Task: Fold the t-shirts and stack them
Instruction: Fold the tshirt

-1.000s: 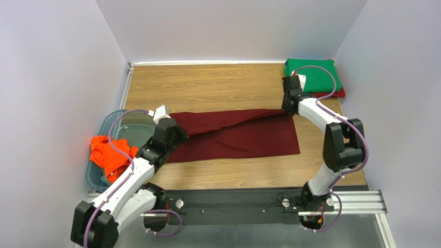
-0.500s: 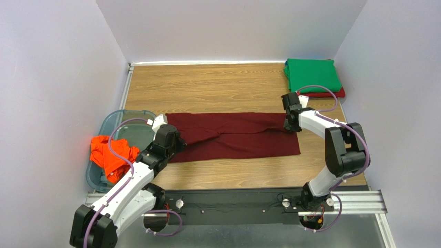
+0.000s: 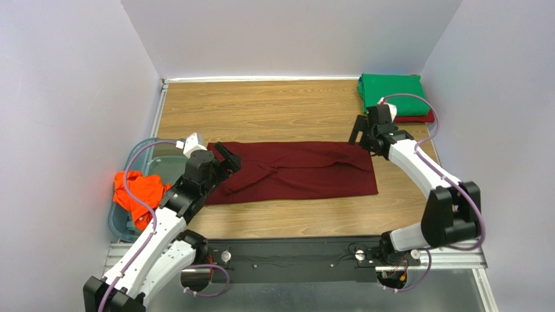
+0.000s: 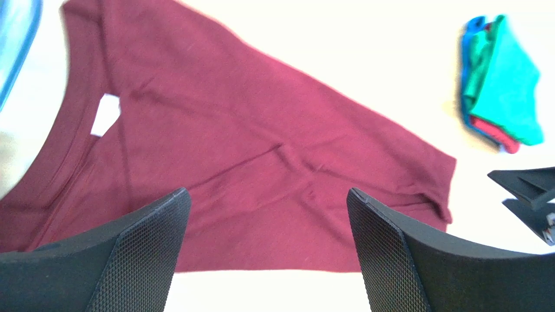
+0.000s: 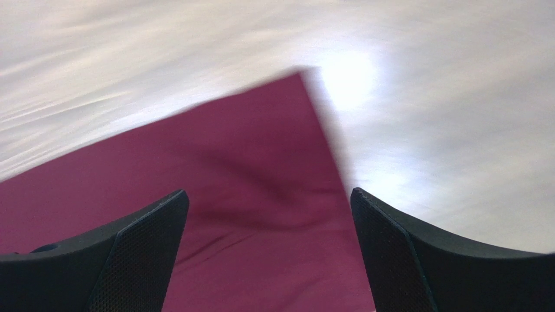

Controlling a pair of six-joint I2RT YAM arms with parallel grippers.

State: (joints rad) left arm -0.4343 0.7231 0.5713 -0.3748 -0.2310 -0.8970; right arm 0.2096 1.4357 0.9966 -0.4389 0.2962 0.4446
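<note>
Both jaws have sprung wide since a second ago. Your left gripper is released, with the collar end of the maroon t-shirt flat just under and ahead of it. Your right gripper is released too, with the hem corner just beneath it. The folded green t-shirt sits just beyond it.

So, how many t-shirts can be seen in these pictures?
5: a maroon t-shirt flat mid-table, a green t-shirt on a red and a blue t-shirt in the far right corner, an orange t-shirt in the left bin. More may be hidden.
</note>
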